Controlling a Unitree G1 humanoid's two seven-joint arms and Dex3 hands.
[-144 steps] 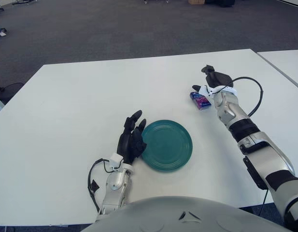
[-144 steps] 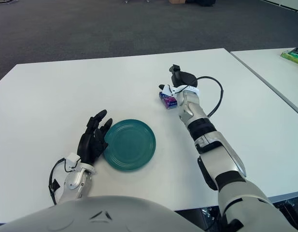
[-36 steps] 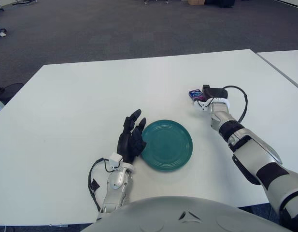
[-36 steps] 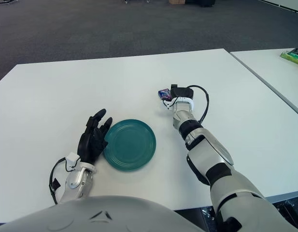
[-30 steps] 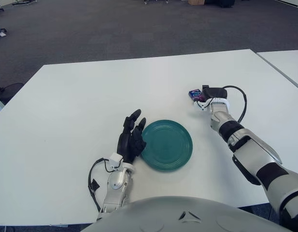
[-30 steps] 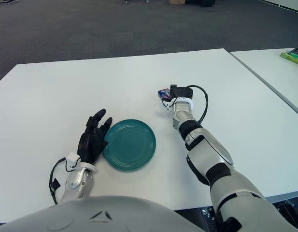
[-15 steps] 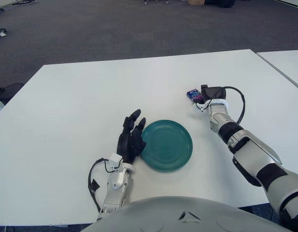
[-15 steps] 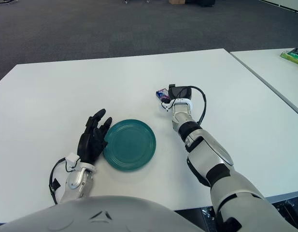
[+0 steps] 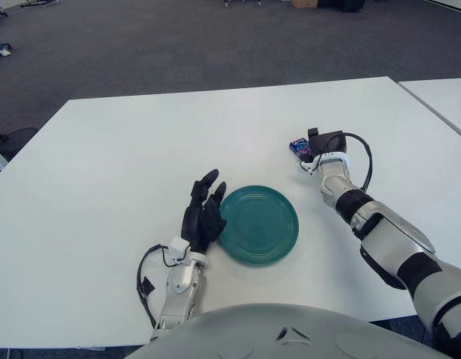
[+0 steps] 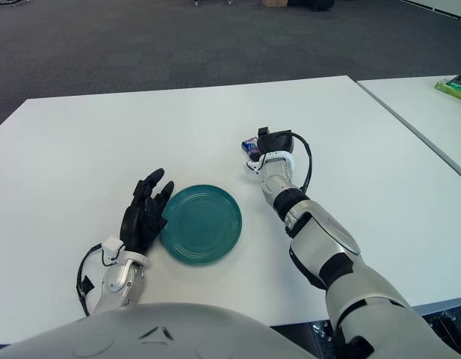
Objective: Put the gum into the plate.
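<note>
The gum [image 9: 297,146] is a small blue and purple pack at the table's right middle, behind and to the right of the plate. My right hand [image 9: 318,143] is low over the table with its dark fingers closed on the pack's right side. The teal round plate [image 9: 258,224] lies near the front centre of the table and has nothing in it. My left hand [image 9: 203,214] rests at the plate's left rim with its fingers spread and holds nothing.
The white table [image 9: 125,164] ends in dark carpet at the back. A second white table [image 9: 445,96] stands at the right across a narrow gap, with a green object [image 10: 454,87] on it. A black cable [image 9: 362,161] loops at my right wrist.
My right hand came down onto the gum and closed on it. Over the last second the hand and the pack have shifted slightly to the left. My left hand and the plate have not moved.
</note>
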